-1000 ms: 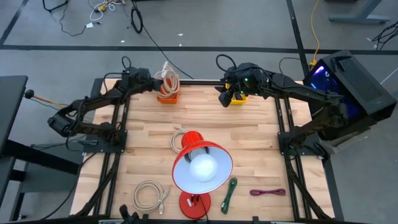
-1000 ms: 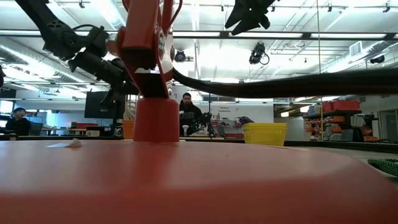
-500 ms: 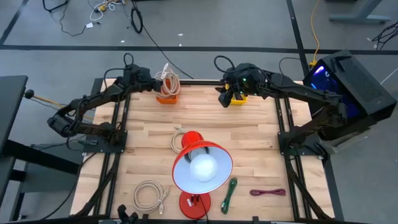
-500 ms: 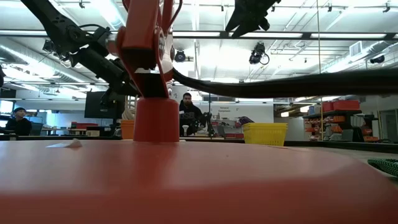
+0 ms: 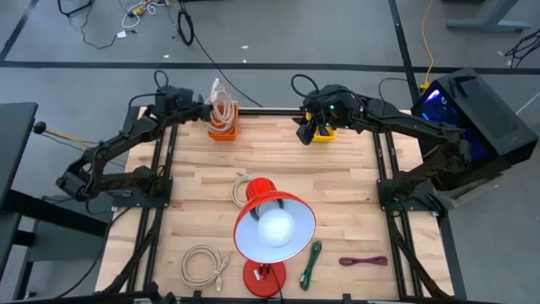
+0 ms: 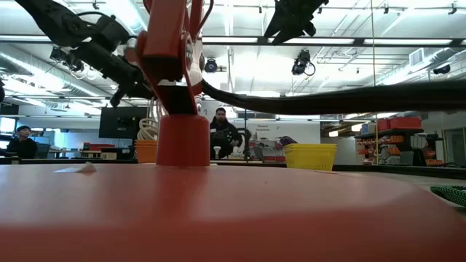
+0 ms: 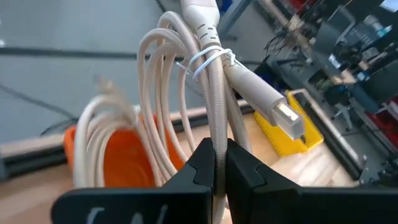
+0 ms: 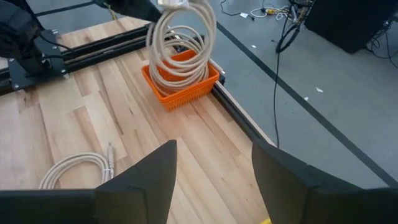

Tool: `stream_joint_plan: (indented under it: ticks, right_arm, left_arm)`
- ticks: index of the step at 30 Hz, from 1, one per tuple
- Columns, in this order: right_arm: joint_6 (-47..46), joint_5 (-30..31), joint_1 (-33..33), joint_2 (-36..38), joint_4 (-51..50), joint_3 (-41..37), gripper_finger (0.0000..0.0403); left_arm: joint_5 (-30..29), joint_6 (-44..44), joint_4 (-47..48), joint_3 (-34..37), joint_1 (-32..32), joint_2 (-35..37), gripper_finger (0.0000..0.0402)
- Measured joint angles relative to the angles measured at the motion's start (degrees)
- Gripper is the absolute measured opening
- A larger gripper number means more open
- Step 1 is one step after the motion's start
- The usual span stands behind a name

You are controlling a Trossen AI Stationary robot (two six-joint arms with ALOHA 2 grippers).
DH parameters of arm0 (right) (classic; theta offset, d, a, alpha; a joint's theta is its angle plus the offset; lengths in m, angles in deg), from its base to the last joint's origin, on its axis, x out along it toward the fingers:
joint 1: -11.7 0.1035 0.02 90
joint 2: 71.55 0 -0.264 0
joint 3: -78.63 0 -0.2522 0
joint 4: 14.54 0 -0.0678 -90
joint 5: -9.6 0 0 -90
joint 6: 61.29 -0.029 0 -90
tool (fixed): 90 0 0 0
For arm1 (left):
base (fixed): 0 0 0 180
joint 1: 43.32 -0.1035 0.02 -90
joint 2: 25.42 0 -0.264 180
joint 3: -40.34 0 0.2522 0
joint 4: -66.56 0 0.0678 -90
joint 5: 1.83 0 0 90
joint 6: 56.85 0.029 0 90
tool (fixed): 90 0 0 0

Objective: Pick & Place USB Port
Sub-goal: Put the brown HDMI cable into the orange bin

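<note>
**Coiled USB cable held over the orange basket**

The left gripper (image 5: pixel 205 108), at the upper left of the high view, has its fingers (image 7: pixel 199 163) pinched on a cream coiled USB cable (image 7: pixel 208 93), gripping a strand of the bundle. The coil hangs just above the orange basket (image 5: pixel 225 131) at the table's (image 5: pixel 202 211) far edge; whether its lowest loops touch the basket is hard to tell from these views. A thin tie (image 7: pixel 210 59) cinches the loops near the plug (image 7: pixel 287 118).

The cable looks light and limp, with a braided jacket that should give fair friction. Held by one strand, the loops will probably sway and sag, and the stiff plug end will swing freely. A hold near the tie, where the strands are bunched, would likely control it best.

The right gripper (image 5: pixel 305 131) waits at the upper middle of the high view beside a yellow bin (image 5: pixel 326 132), its fingers spread apart and empty. A red desk lamp (image 5: pixel 272 226) stands mid-table.
</note>
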Motion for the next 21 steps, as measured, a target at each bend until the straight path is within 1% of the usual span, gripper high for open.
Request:
stream_joint_plan:
  ticks: [5,10,15,21]
  right_arm:
    - [0.4,0.0,0.0,0.0,0.0,0.0,0.0208]
    - [0.6,0.0,0.0,0.0,0.0,0.0,0.0208]
    - [0.6,0.0,0.0,0.0,0.0,0.0,0.0208]
    - [0.6,0.0,0.0,0.0,0.0,0.0,0.0208]
  left_arm:
    - [-0.1,1.4,4.5,0.0,0.1,0.3,0.0015]
    - [-1.7,1.0,4.9,0.0,0.1,0.3,0.0017]
    - [-2.5,0.9,7.5,0.0,0.1,0.3,0.0039]
    - [-1.9,-0.6,7.8,0.0,0.1,0.3,0.0035]
